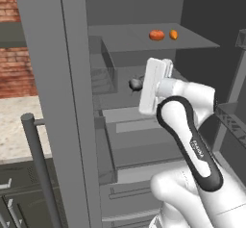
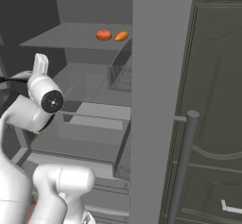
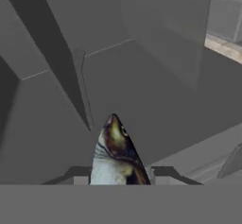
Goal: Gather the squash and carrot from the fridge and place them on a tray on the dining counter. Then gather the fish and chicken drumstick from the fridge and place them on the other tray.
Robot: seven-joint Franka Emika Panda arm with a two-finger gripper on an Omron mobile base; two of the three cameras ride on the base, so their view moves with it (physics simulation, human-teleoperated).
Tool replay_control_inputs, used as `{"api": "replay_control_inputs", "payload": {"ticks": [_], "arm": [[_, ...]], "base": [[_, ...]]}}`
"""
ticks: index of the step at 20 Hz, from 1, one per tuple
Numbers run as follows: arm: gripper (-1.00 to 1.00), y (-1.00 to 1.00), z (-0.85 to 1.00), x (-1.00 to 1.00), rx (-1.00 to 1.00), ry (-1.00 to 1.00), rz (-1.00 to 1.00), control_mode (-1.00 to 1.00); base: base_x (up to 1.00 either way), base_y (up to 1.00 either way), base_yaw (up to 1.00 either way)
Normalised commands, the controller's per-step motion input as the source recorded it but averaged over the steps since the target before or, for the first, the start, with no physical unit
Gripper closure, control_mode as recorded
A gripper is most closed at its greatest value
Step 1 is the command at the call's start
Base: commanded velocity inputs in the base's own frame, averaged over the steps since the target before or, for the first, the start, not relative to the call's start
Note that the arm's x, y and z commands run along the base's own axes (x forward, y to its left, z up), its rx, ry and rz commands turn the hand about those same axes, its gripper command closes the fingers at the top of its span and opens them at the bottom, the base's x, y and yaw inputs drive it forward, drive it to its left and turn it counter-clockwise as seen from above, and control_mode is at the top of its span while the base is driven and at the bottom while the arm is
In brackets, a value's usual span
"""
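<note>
An orange-red squash (image 1: 156,35) sits on the upper grey shelf (image 1: 192,42) of the open refrigerator. The fridge door (image 2: 156,100) stands wide, its vertical bar handle (image 2: 182,166) showing, beside a brick wall (image 1: 17,58).

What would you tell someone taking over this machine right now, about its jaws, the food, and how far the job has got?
Gripper: jaws shut on the mottled brown-and-white fish, inside the open grey fridge.
Round orange-red squash and small orange carrot: side by side on the upper fridge shelf, so the vegetable part looks not yet done.
Chicken drumstick and trays: cannot tell where.
Left: carry the fish to its tray, then the remaining items.
</note>
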Motion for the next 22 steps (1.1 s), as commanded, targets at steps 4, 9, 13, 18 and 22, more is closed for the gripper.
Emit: {"api": "replay_control_inputs", "payload": {"ticks": [4,9,13,18,22], "arm": [[1.00,-0.18,0.17,-0.76,0.29,0.05,-0.15,-1.00],[1.00,0.03,0.01,-0.04,0.01,0.00,-0.02,-1.00],[1.00,-0.11,0.53,-0.43,-0.10,0.00,0.00,-1.00],[1.00,-0.11,0.58,-0.46,-0.16,0.11,0.02,-1.00],[1.00,-0.14,0.15,-0.50,-0.20,0.18,0.01,-1.00]], "base": [[0.00,0.00,0.00],[0.00,0.00,0.00],[0.00,0.00,0.00],[0.00,0.00,0.00],[0.00,0.00,0.00]]}}
